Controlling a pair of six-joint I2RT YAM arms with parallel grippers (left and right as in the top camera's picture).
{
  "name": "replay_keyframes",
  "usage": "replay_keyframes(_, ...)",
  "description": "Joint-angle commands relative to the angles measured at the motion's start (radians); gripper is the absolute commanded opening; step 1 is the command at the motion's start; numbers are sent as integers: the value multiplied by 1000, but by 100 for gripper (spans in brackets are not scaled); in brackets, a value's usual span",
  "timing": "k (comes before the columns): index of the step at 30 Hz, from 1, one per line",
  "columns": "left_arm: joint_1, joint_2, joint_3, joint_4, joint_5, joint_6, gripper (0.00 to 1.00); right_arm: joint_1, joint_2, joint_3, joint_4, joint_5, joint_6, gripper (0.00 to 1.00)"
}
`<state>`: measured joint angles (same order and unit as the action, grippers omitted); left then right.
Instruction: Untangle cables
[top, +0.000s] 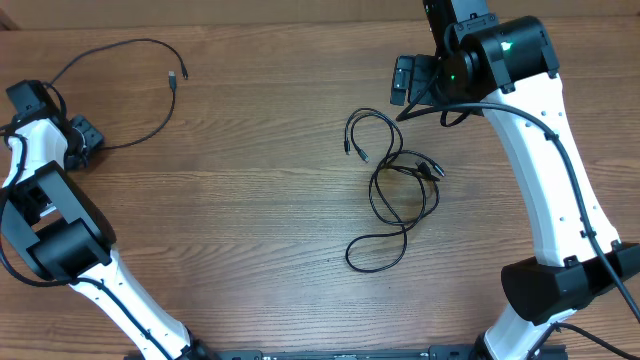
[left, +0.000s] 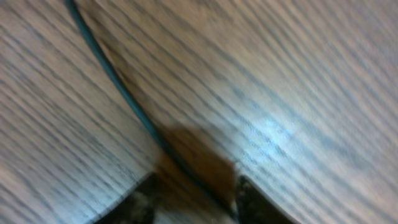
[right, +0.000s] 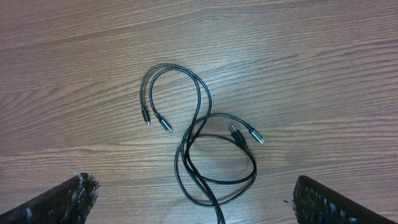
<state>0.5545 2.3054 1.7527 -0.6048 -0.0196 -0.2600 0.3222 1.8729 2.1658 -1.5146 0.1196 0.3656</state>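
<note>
Cables (top: 400, 168): we are logging two lots on wooden desk (top: 250, 220).
- Knotted bundle (right: 186, 135) lying centre-right, loops overlapping, plug ends sticking out. Right gripper (right: 193, 186) hovering above it, jaws standing wide, touching nothing.
- Single loose cable (left: 121, 87) curving across far-left corner, running to left gripper (left: 196, 196). Cord passing between its jaws. View blurring, but jaws are not gripping it yet.
</note>
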Motion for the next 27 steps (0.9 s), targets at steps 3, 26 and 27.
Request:
replay_keyframes(3,1,45,-18,-10,78,-10,33,-1,-17,13,2,11,0,100)
replay_keyframes(26,-10,153,2,57,274,-10,4,-1,-17,13,2,11,0,100)
replay_keyframes(27,-8,153,27,64,316,-10,4,-1,-18,13,2,11,0,100)
